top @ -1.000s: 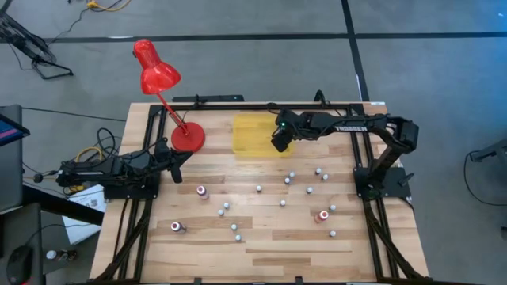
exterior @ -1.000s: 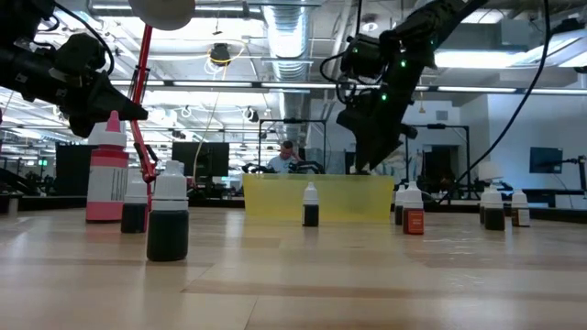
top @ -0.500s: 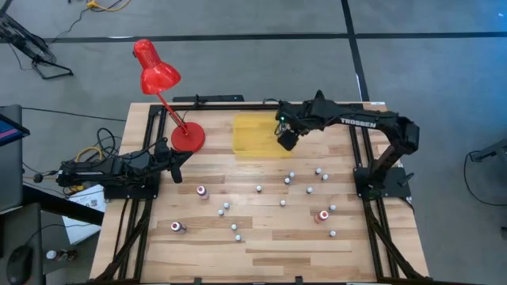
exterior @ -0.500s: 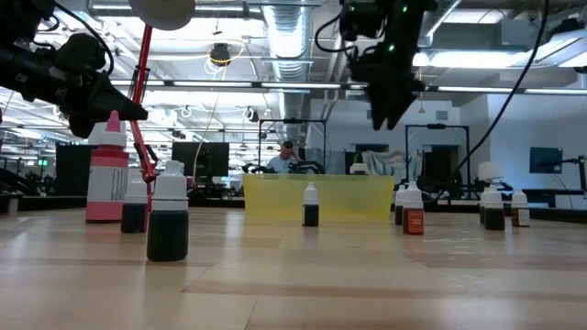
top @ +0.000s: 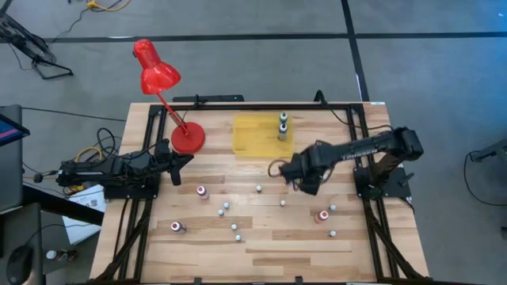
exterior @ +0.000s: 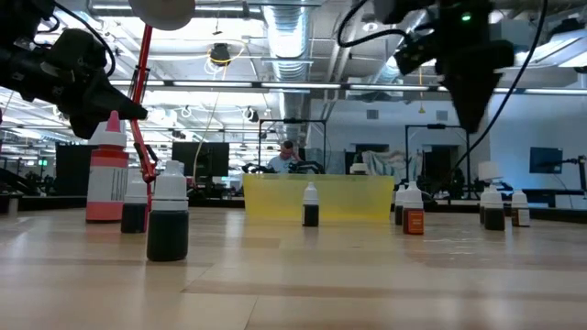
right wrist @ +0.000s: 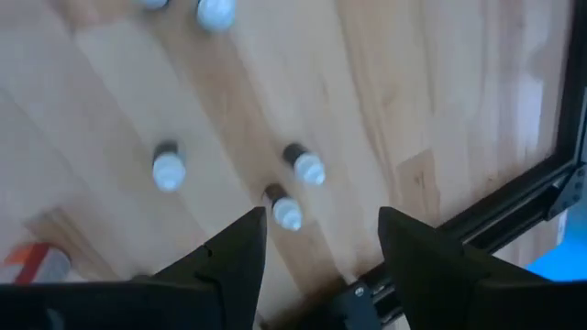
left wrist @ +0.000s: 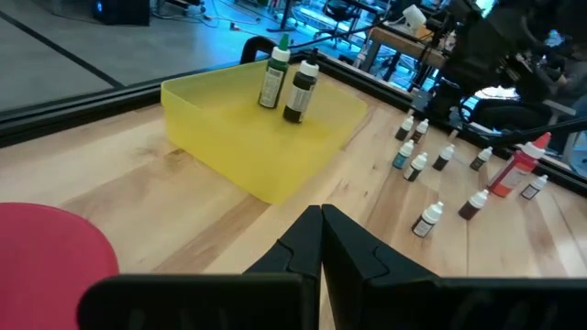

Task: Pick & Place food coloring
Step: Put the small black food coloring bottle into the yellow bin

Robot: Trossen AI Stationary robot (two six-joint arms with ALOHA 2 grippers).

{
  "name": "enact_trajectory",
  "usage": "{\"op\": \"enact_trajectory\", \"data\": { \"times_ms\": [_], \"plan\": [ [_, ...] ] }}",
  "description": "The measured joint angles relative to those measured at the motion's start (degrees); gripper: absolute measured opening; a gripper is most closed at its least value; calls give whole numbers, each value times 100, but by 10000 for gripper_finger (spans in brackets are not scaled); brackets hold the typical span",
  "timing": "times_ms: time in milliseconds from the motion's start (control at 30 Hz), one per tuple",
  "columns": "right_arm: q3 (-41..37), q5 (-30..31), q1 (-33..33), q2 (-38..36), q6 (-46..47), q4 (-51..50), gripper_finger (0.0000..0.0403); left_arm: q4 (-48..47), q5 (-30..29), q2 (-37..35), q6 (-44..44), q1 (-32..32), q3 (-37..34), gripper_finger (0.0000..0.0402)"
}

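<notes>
Several tiny food coloring bottles (top: 259, 188) with pale caps stand scattered on the wooden table; some are red (top: 201, 191). Two more bottles (left wrist: 300, 84) stand upright inside the yellow tray (top: 252, 136) at the far middle. My right gripper (top: 301, 176) hovers open above the loose bottles right of centre and points down. In the right wrist view a bottle (right wrist: 287, 213) lies just ahead of its fingers (right wrist: 234, 261), well below them. My left gripper (left wrist: 321, 240) is shut and empty at the table's left edge, beside the red lamp's base (top: 187, 137).
A red desk lamp (top: 157, 75) leans over the far left corner. Black frame rails (top: 364, 198) run along the table's sides. A tall red bottle (exterior: 108, 170) and a dark one (exterior: 168, 218) stand close to the low camera. Bare wood lies along the near edge.
My right gripper has risen out of the yellow tray and swung toward the table's near edge, turning as it went. It now hangs above the loose bottles right of centre. Two bottles that it covered now show standing in the tray.
</notes>
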Motion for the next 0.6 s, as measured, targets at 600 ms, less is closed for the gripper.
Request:
{"op": "enact_trajectory", "data": {
  "times_ms": [600],
  "plan": [
    [-180, -293, 297, 2, 596, 2494, 164, 323, 150, 1, -210, 0, -24, 0]
  ]
}}
